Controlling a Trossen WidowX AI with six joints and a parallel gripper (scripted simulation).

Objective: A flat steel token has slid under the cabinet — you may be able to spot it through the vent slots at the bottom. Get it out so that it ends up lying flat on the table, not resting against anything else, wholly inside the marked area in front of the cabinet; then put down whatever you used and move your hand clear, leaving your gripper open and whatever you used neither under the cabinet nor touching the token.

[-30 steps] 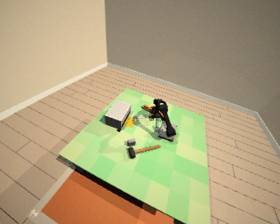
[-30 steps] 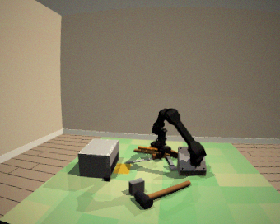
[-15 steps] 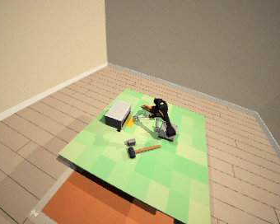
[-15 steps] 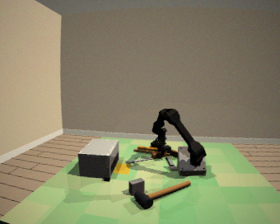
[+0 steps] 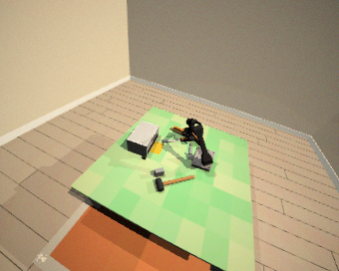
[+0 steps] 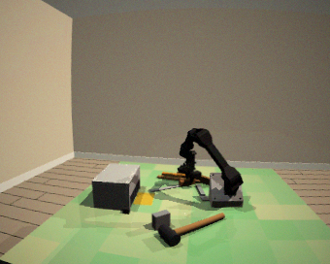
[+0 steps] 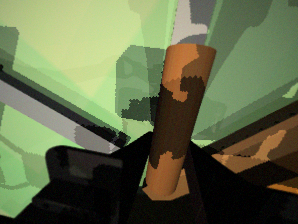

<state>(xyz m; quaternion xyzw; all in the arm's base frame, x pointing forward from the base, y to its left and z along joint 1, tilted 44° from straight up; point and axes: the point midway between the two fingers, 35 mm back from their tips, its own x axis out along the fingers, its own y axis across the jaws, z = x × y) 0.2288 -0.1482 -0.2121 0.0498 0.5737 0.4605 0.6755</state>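
The cabinet [image 5: 144, 135] [image 6: 116, 181] is a grey box on the left of the table. The yellow-orange marked area [image 5: 158, 147] [image 6: 145, 199] lies beside it, on the side facing the arm. The token cannot be made out in any view. My gripper [image 5: 185, 139] [image 6: 185, 182] [image 7: 167, 138] is shut on a round orange-brown handle [image 7: 186, 65], low over the table. A thin light-grey shaft [image 5: 170, 140] [image 6: 166, 188] runs from the gripper toward the marked area, its tip near that area's edge. Whether the tip touches the table cannot be told.
A mallet [image 5: 160, 184] [image 6: 170, 235] and a small grey block [image 5: 160, 171] [image 6: 161, 218] lie nearer the top and exterior views. Orange-brown bars [image 5: 176, 130] [image 6: 170, 175] lie behind the gripper. A flat grey piece [image 5: 190, 150] [image 6: 201, 190] lies beside the arm's base. A small black thing [image 6: 126, 211] is at the cabinet's near corner.
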